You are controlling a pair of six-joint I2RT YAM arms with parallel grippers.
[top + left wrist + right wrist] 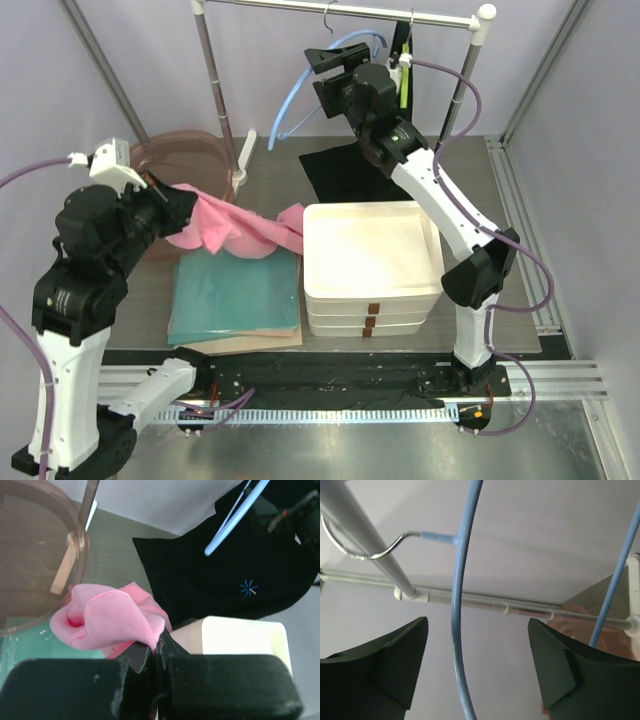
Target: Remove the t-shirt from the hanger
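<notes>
At the table's left edge, the left gripper [156,649] is clamped on the pink t-shirt [110,617], which hangs over a teal sheet [235,290]. At the far edge, the right gripper [477,665] has its jaws apart around the bare hanger [457,590]. Removal looks done. Next, the left gripper should set the shirt down and release it.

In my left wrist view the left gripper's black fingers [137,662] hide the lower fold of the pink cloth t-shirt [115,617], the thin light-blue plastic hanger [235,521] is cut by the top edge, and the small blue mark [248,588] on the black cloth [195,580] I cannot read.
</notes>
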